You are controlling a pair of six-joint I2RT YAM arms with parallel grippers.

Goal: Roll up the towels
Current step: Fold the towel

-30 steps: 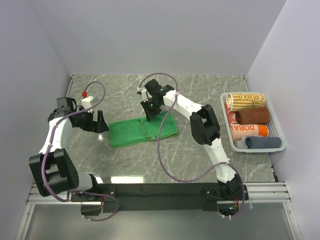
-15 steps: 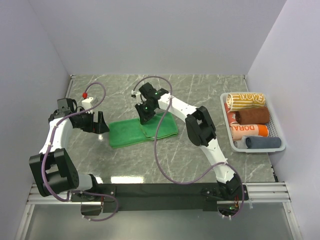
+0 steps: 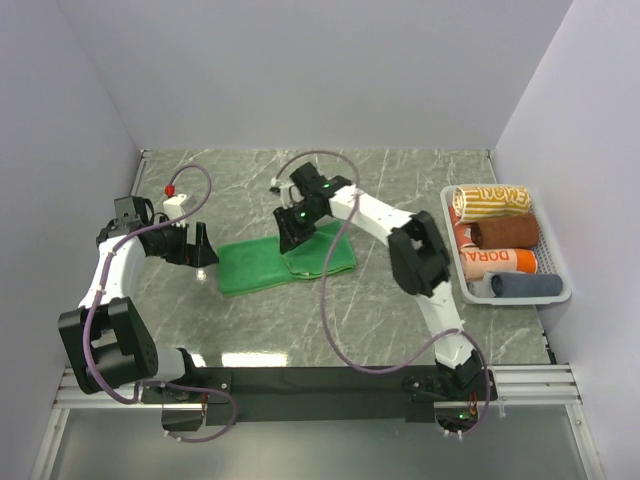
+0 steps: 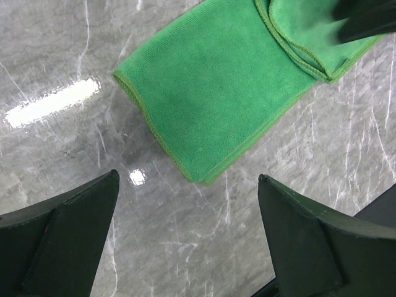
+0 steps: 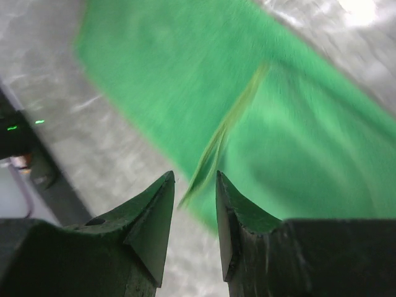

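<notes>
A bright green towel [image 3: 262,268] lies flat on the marble table, its right part folded over on itself [image 4: 216,86]. My right gripper [image 3: 291,236] hovers over the fold's upper left edge. Its jaws stand apart [image 5: 195,174], and a loose hem of the towel [image 5: 297,142] hangs just beyond the gap, untouched. My left gripper [image 3: 204,250] is wide open [image 4: 187,176] just left of the towel's far left corner, over bare table. Rolled towels fill a basket at the right: yellow-striped [image 3: 492,200], brown [image 3: 505,232], orange-lettered [image 3: 498,261], blue-grey [image 3: 525,285].
The white basket [image 3: 557,262] sits against the right wall. A small white object with a red cap [image 3: 175,195] is mounted on my left arm's wrist. Purple cables loop over both arms. Walls close in the table at the left, right and back.
My right gripper has opened and let go of the towel's folded edge, shifting slightly left and then back over the fold. The left arm has not moved.
</notes>
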